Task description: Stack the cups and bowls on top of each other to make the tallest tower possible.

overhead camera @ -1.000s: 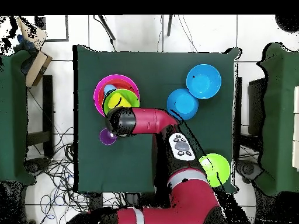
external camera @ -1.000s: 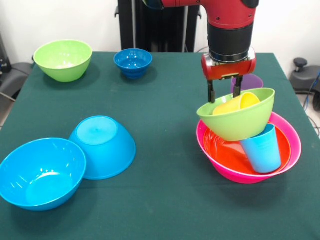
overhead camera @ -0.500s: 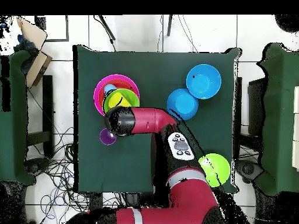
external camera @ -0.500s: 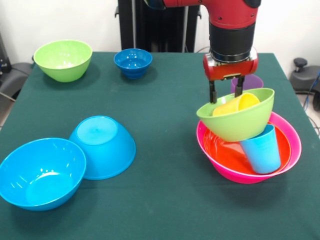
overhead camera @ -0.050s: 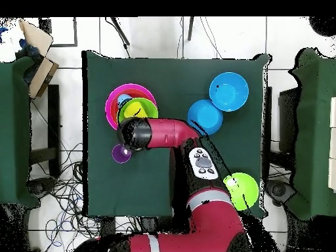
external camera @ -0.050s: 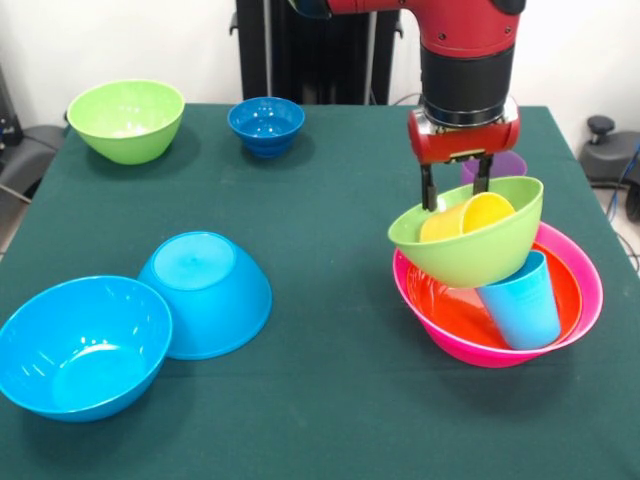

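1. Green cloth covered the counter [external camera @ -0.050s: 330,400], with a pale wall behind it.
2. At far left in the front view sat an upright blue bowl [external camera @ -0.050s: 80,345], touching an overturned blue bowl [external camera @ -0.050s: 207,292] beside it.
3. Farther back stood a lime bowl [external camera @ -0.050s: 127,119] and, to its right, a small dark-blue bowl [external camera @ -0.050s: 266,125], well apart from everything else.
4. At right stood the tower: a pink bowl [external camera @ -0.050s: 580,262] with an orange bowl [external camera @ -0.050s: 455,305] nested in it and a light blue cup [external camera @ -0.050s: 522,298] leaning inside.
5. The hand [external camera @ -0.050s: 454,192] hung at the back rim of a second lime bowl [external camera @ -0.050s: 470,245], its fingers wide open and not pinching that rim.
6. That bowl was tilted, with a yellow cup [external camera @ -0.050s: 465,215] lying inside, and it seemed to rest on the blue cup.
7. To do this step well, the bowl should be levelled and seated squarely before the hand leaves; otherwise it could slide off the leaning cup.
8. A purple cup [external camera @ -0.050s: 503,165] was mostly hidden behind the hand.
9. Overhead, the arm covered the hand, so the open fingers could not be confirmed there.
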`<state>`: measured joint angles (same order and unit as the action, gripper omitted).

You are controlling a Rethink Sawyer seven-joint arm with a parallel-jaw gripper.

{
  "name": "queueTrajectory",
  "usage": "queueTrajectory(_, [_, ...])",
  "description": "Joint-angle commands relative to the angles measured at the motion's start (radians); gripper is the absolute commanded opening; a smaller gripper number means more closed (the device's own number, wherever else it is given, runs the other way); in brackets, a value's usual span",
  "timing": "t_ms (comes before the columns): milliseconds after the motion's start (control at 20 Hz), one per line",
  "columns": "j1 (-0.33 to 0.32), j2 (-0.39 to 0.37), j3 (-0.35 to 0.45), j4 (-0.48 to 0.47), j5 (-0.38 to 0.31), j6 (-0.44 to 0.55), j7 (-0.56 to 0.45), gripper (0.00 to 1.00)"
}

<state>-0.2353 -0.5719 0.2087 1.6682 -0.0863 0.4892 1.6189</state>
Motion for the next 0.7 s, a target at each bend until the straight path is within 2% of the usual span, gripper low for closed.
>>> queueTrajectory(50, [0.026, 0.042, 0.035, -0.056, 0.026, 0.006, 0.132, 1.00])
queueTrajectory(700, [0.014, 0.030, 0.039, -0.052, 0.038, 0.029, 0.119, 1.00])
